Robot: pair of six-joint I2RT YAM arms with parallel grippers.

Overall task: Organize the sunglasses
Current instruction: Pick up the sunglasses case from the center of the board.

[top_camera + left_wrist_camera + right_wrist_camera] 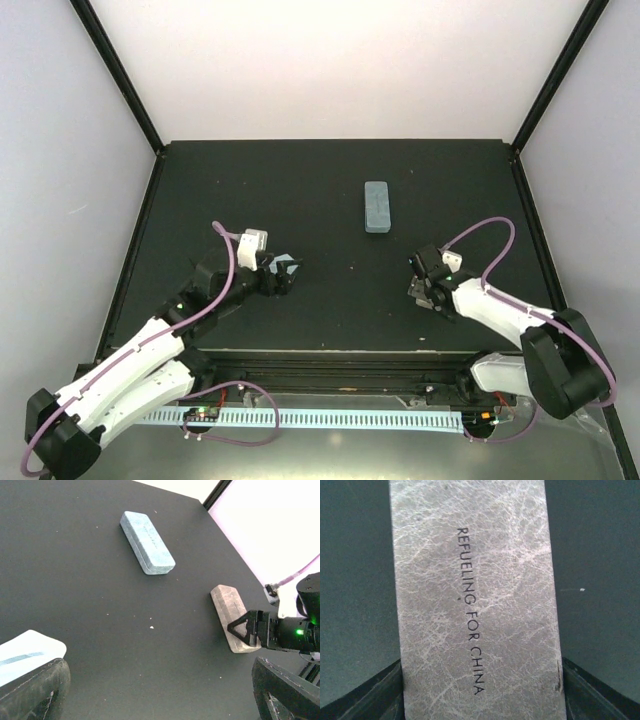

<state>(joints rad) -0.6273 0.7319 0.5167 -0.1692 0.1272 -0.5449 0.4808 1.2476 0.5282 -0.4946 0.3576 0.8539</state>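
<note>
No sunglasses show in any view. A beige case printed "REFUELING FOR CHINA" lies on the black table at the right. My right gripper grips its near end, one finger against each long side. The left wrist view shows the same case flat on the table with the right gripper on it. My left gripper is open and empty, raised well over the table at the left.
A blue-grey case lies shut at the table's back middle, also in the left wrist view. A light blue folded cloth lies by my left gripper's left finger. Raised black edges frame the table.
</note>
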